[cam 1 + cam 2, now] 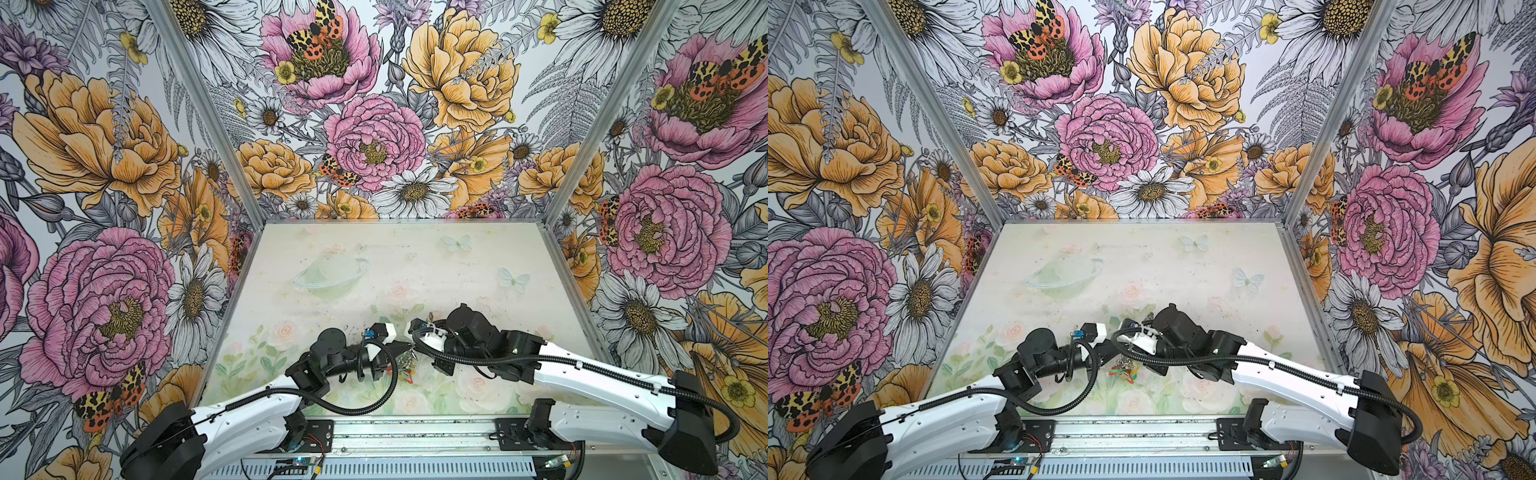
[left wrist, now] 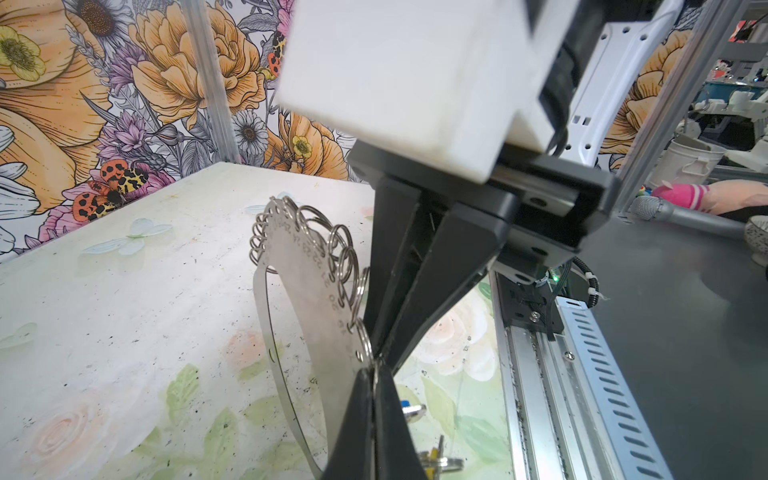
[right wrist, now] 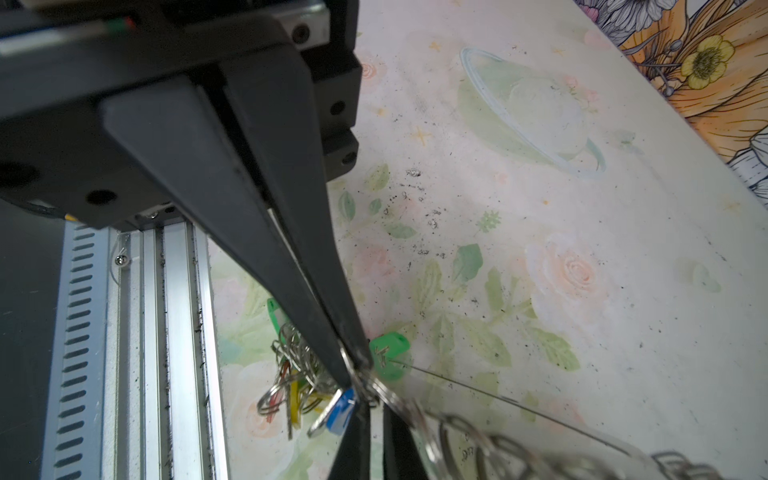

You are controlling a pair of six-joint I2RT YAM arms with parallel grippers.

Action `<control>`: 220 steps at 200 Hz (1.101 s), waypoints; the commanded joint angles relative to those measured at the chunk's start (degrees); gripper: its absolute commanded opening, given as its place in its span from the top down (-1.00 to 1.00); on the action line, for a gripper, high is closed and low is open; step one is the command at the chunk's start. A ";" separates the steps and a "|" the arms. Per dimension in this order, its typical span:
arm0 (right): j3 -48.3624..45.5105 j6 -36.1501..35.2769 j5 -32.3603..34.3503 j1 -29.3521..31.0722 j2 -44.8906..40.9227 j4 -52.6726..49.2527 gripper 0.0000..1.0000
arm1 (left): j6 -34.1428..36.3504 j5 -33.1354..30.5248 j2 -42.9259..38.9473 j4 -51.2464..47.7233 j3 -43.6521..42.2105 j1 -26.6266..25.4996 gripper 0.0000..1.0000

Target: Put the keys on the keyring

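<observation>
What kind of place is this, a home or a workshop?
Probably a robot lab test booth: flower-printed walls on an aluminium frame, left arm and right arm on a rail, cluttered bench outside.

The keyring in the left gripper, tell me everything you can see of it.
The keyring is a flat, silvery metal oval band with a wide hole, stamped numbers and small wire rings along its outer edge. It stands on edge over the table, pinched at the rim by the shut left gripper. The right gripper's tips meet beside that grip.
</observation>
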 commanded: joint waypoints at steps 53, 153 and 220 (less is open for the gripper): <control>-1.48 2.80 -2.33 0.28 0.99 7.67 0.85 | -4.38 1.53 0.81 11.99 -1.19 0.23 1.00; -4.27 4.19 4.37 -0.11 -3.85 8.63 0.75 | -4.47 -4.52 0.18 13.58 -2.55 0.28 1.00; -15.01 8.05 5.29 -9.41 -12.68 18.68 0.43 | -2.04 2.70 -3.32 11.93 -3.14 1.35 1.00</control>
